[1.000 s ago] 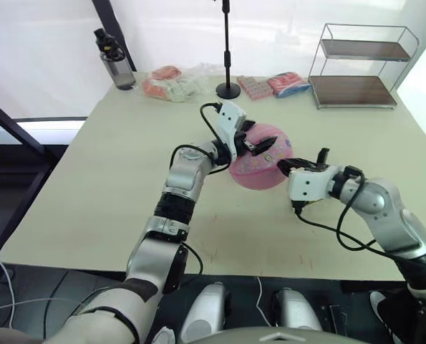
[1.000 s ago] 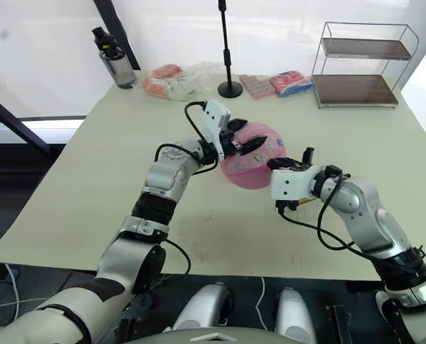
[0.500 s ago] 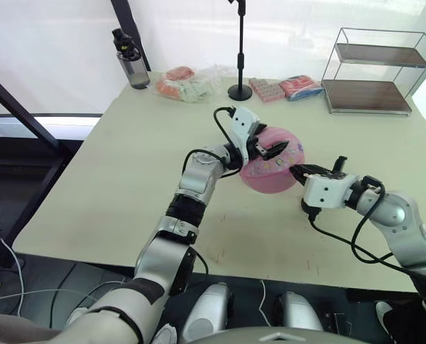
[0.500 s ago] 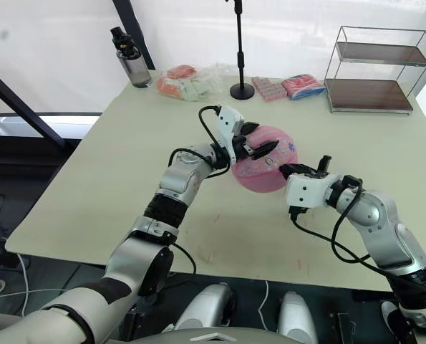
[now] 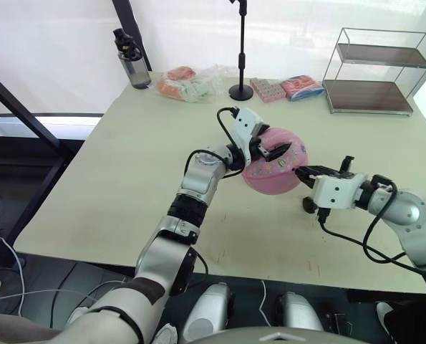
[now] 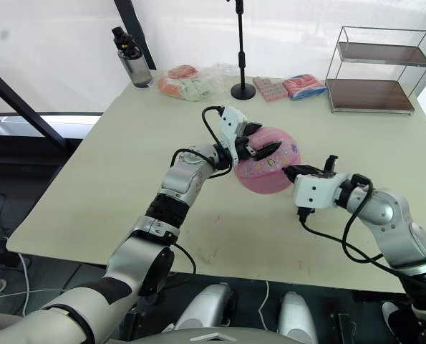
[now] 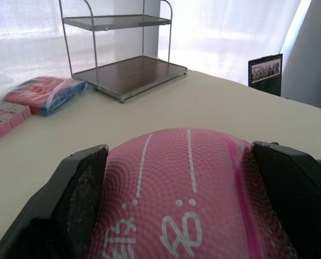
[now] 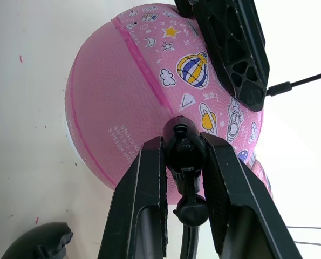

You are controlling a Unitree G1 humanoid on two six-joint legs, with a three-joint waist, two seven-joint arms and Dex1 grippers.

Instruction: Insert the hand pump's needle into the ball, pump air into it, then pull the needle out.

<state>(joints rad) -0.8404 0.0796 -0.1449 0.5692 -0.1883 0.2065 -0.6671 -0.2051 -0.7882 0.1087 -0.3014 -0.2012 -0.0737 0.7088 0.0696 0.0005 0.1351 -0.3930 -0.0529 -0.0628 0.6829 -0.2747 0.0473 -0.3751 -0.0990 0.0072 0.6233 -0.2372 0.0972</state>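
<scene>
One ball (image 5: 273,170), one bottle (image 5: 129,59), one shelf rack (image 5: 379,72).

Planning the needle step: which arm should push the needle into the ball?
Right. The right gripper already pinches the needle's black fitting against the ball. The left gripper is occupied straddling the ball.
</scene>
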